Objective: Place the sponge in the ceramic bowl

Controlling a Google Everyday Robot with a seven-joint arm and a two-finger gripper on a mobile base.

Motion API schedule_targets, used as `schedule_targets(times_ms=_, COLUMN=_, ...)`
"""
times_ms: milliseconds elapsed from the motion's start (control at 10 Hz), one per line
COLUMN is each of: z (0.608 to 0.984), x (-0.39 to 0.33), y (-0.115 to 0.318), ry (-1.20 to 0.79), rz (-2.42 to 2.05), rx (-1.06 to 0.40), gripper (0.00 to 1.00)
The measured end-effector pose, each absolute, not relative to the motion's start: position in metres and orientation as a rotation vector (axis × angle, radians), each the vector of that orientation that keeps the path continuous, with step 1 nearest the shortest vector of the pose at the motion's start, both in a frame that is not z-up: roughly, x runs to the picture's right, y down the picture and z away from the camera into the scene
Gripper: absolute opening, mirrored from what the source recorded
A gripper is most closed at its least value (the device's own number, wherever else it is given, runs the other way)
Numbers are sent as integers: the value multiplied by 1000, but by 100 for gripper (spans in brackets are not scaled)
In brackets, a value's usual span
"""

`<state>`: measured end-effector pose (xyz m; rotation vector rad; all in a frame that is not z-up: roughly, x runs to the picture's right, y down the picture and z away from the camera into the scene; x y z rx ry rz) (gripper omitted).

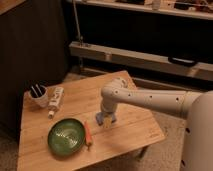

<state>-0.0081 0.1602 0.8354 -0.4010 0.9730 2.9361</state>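
The sponge (107, 121), a small blue pad, lies on the wooden table (135, 131) right of centre. My gripper (105, 117) points straight down onto it, at the end of the white arm coming in from the right, and covers part of it. The ceramic bowl (66, 136), wide, shallow and glossy green, rests on the table's front left, about a hand's width left of the sponge. It holds nothing.
A thin orange stick (88, 134) lies between the bowl and the sponge. At the back left stand a white cup (38, 96) with dark utensils and a lying pale bottle (55, 101). The table's right edge is near the gripper; a dark cabinet and metal rails are behind.
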Motion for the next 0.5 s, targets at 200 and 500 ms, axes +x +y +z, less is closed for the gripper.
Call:
schedule_targets(times_ms=200, z=841, x=-10, y=163, ry=971, rz=2930, rx=-464, gripper=80)
schedule_targets(times_ms=500, z=846, x=-19, y=164, ry=957, rz=2914, rx=-506, gripper=80)
